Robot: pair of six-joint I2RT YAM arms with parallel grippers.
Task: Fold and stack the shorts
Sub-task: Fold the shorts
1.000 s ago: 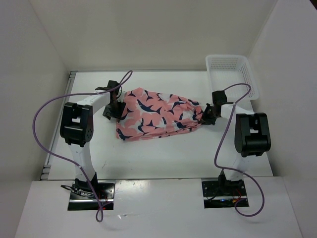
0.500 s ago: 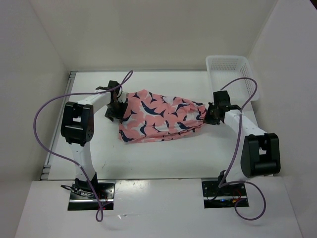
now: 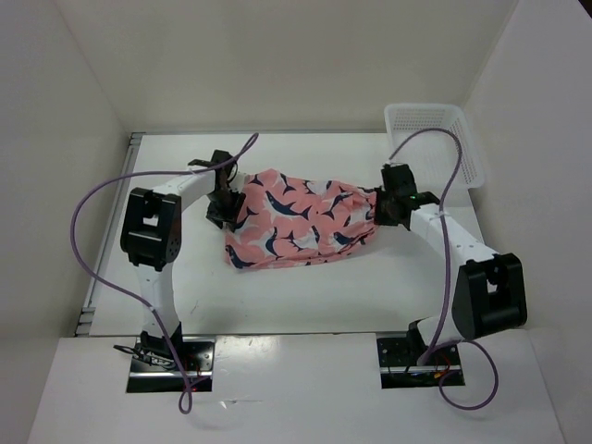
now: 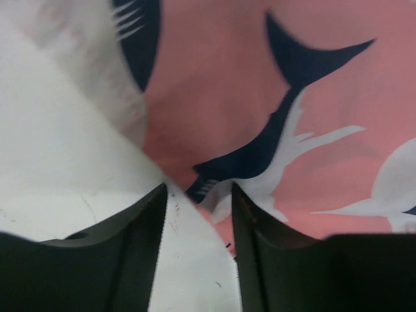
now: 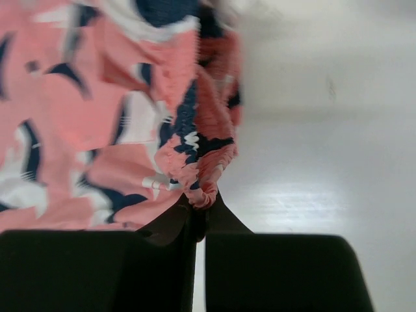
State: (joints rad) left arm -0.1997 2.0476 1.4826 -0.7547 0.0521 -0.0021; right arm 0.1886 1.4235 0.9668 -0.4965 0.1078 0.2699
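Now: shark-print shorts held at one end, loose at the other

Broadly, a white table (image 3: 305,296) fills the top view, walled in on three sides by pale panels. The shorts (image 3: 301,220) lie on it at mid-depth, slightly left of centre, spread sideways in a rumpled, roughly folded heap between the two arms. The coral cloth with its navy and white sharks is wider at its left end and gathered narrow at its right.

A white mesh basket (image 3: 425,107) sits in the far right corner, well apart from the cloth.

The left arm (image 3: 153,231) reaches up and inward to the left edge of the shorts; the right arm (image 3: 462,250) reaches in to their bunched right end. A purple cable (image 3: 88,222) loops off each arm.

The left gripper (image 3: 225,199) sits at the cloth's left edge. Its wrist view shows the fingers (image 4: 153,214) spread apart, bare table between them, and a corner of the fabric lying just at the tips without being squeezed.

The right gripper (image 3: 384,205) has its dark fingers (image 5: 169,224) pressed together, pinching the ruffled elastic edge of the shorts, which rise crumpled just above the tips.
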